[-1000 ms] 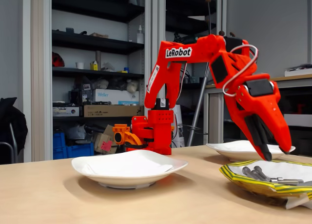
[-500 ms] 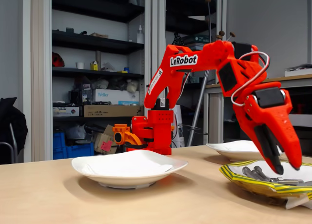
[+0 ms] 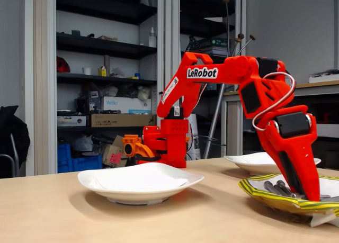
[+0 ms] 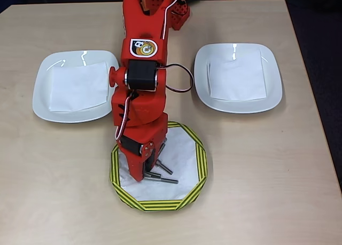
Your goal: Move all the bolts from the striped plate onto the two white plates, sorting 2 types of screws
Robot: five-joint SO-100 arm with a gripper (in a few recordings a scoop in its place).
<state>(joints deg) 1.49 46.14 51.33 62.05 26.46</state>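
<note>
The striped plate (image 4: 199, 160) lies at the table's front in the overhead view and at the right in the fixed view (image 3: 265, 196). Grey bolts (image 4: 164, 180) rest on its white inside, and their heads (image 3: 275, 187) show over the rim. My red gripper (image 4: 147, 173) is lowered into this plate, its fingertips down among the bolts and open, with a narrow gap between the black finger (image 3: 288, 174) and the red one. The rim hides the tips in the fixed view. The two white plates (image 4: 43, 95) (image 4: 272, 79) lie either side of the arm, each holding a white paper sheet and no bolts.
The arm's red base (image 3: 167, 142) stands at the table's far edge between the white plates. Bare wooden table (image 4: 267, 191) surrounds the striped plate on the left, right and front. Shelves and a workbench stand behind the table.
The gripper has come down and to the right, from above the striped plate's rim into the plate among the bolts. The bolts and plates have not moved.
</note>
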